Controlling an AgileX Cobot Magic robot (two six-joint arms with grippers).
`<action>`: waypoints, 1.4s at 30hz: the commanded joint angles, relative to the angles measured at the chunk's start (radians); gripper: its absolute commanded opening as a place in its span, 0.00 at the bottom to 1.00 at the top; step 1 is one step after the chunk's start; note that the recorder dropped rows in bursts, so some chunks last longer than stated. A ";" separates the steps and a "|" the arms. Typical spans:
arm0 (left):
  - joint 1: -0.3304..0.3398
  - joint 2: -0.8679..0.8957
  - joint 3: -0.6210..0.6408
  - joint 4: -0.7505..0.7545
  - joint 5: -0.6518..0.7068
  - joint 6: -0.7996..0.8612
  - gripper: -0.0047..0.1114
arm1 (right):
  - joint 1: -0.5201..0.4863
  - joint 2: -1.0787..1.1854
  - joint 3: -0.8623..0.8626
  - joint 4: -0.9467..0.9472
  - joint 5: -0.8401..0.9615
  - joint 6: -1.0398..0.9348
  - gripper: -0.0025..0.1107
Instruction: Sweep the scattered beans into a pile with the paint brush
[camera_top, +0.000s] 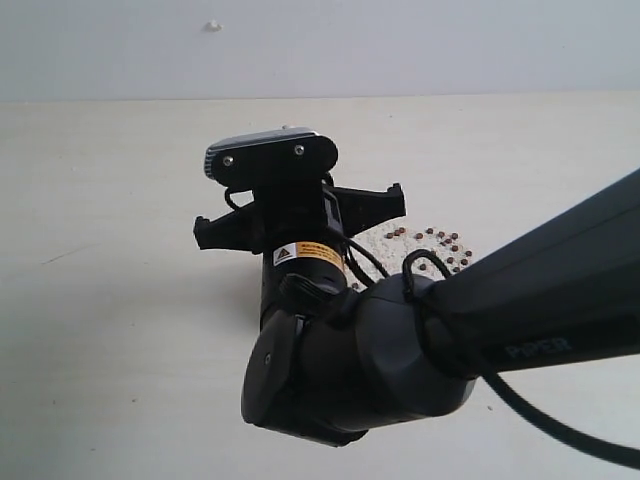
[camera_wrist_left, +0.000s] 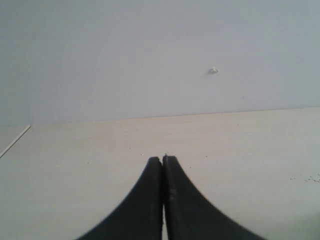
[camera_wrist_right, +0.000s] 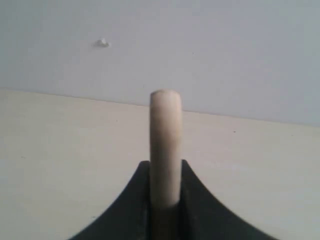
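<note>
The beans (camera_top: 441, 246) lie as reddish-brown dots in a loose patch with whitish grains (camera_top: 384, 243) on the pale table, just behind my right arm (camera_top: 400, 340). I see no tight pile. The arm's wrist hides part of the patch in the exterior view. My right gripper (camera_wrist_right: 165, 163) is shut on the paint brush handle (camera_wrist_right: 165, 135), which shows edge-on as a pale wooden bar. The brush's band and bristles are hidden. My left gripper (camera_wrist_left: 163, 158) is shut with nothing in it, high over bare table. It is out of the exterior view.
The pale table (camera_top: 110, 300) reaches back to a grey-white wall (camera_top: 400, 45) with a small white bump (camera_top: 213, 25). A black cable (camera_top: 560, 425) hangs under the right arm. A few tiny specks (camera_wrist_left: 305, 177) lie on the table in the left wrist view.
</note>
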 joint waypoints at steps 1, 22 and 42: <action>0.002 -0.004 0.002 -0.003 0.004 0.000 0.04 | -0.003 -0.003 0.010 0.020 -0.017 -0.036 0.02; 0.002 -0.004 0.002 -0.003 0.004 0.003 0.04 | -0.076 -0.175 0.010 -0.189 0.003 0.251 0.02; 0.002 -0.004 0.002 -0.003 0.004 0.003 0.04 | -0.274 0.200 -0.312 -0.356 0.097 0.710 0.02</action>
